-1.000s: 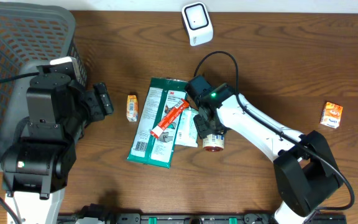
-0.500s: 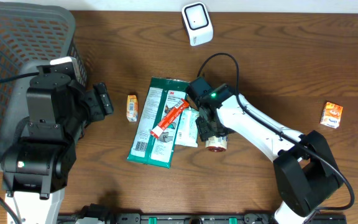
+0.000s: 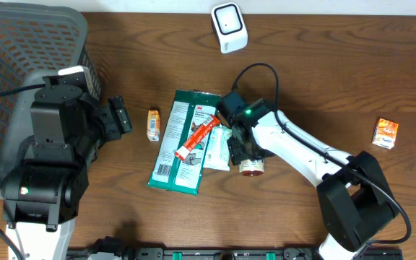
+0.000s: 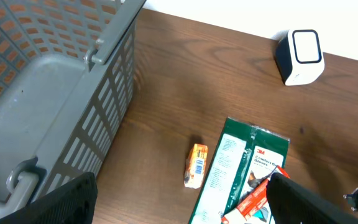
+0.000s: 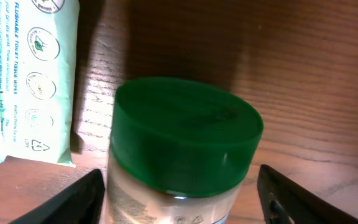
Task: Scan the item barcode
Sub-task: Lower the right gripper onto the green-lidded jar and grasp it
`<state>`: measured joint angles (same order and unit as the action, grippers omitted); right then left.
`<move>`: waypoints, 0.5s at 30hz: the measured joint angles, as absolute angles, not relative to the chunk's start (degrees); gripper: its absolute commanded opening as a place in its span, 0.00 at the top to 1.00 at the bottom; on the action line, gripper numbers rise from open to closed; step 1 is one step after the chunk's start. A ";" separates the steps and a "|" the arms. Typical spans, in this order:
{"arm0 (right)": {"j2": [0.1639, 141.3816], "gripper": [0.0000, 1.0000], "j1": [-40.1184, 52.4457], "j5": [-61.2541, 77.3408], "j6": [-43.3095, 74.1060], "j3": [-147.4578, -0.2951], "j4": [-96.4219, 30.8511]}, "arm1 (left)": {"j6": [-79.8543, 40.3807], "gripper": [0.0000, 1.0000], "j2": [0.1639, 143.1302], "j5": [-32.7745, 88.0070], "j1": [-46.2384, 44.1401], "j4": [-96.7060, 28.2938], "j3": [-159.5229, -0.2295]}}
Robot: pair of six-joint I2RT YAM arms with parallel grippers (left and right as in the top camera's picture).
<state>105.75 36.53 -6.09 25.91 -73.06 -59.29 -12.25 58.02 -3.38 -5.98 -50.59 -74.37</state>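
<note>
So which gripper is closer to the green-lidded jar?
Right. The right gripper straddles the jar, jaws either side of it; the left gripper hangs far off by the basket.

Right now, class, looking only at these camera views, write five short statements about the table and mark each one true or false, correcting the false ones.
1. The red tube lies on top of the green package. True.
2. The jar has a red lid. False: its lid is green.
3. The white scanner stands inside the basket. False: it stands on the table, well apart from the basket.
4. The left gripper has open jaws with nothing between them. True.
5. The jar sits between the jaws of the right gripper. True.
</note>
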 measured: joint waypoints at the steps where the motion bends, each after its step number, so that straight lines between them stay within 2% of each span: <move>1: 105.75 0.26 36.53 -5.80 26.65 -72.69 -58.96 | -12.25 0.13 58.02 -3.38 -5.98 -50.59 -74.37; 15: 105.75 0.28 36.53 -4.08 29.02 -70.26 -56.03 | -12.25 0.13 58.02 -3.38 -5.98 -50.59 -74.37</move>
<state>105.75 36.53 -4.08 29.02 -70.26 -56.03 -12.25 58.02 -3.38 -5.98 -50.59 -74.37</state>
